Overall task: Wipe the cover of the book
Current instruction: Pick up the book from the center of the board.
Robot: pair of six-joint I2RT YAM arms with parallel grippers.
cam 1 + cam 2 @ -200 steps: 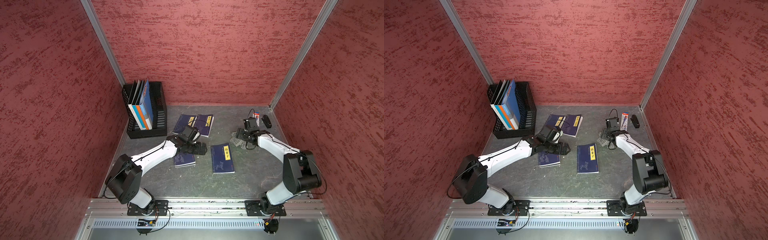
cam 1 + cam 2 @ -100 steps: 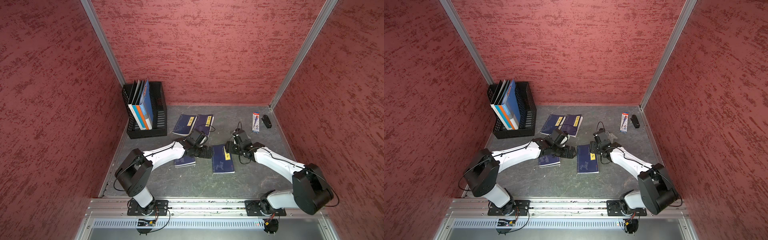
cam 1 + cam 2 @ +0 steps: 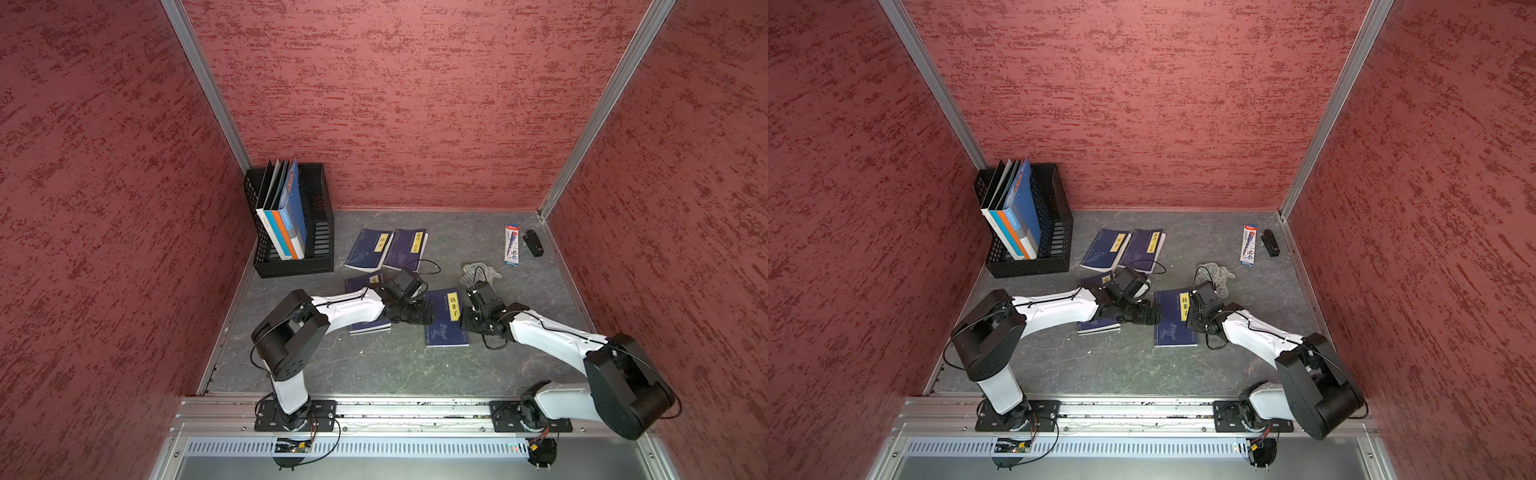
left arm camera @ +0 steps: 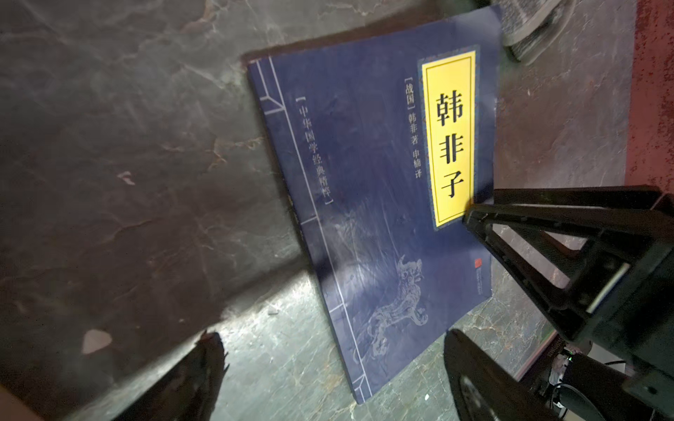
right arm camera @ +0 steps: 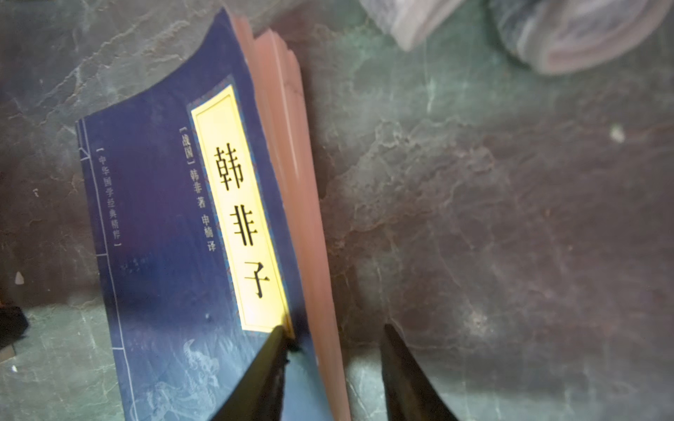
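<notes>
**A:** Right gripper (image 5: 333, 328), quick.

**B:** Jaws part-way apart, astride the book (image 5: 164, 218) at its page edge. One fingertip (image 5: 262, 375) sits on the cover at the foot of the yellow label (image 5: 237, 204). The other is down on the table (image 5: 510, 218) just beside the pages. A gap shows there, so I judge it isn't pinching anything.

**A:** Left gripper (image 4: 332, 335)?

**B:** Spread wide, empty, low at the book's spine side.

**A:** How does the book lie?

**B:** Flat, cover up, mid-table between both grippers. Long axis runs front to back, away from the robot. Right arm touches it, left is just beside.

**A:** Wiper?

**B:** Grey cloth (image 3: 480, 271) lies loose on the table past the book's far right corner, nearer the right arm. Nobody holds it, so wiping looks not started.

**A:** Text?

**B:** Label reads 韩非子. Beside it: [战国] 韩非 著, 申楠 译. Along the spine side: 中华国学经典精粹. Red seal (image 4: 477, 262) unreadable.
</notes>
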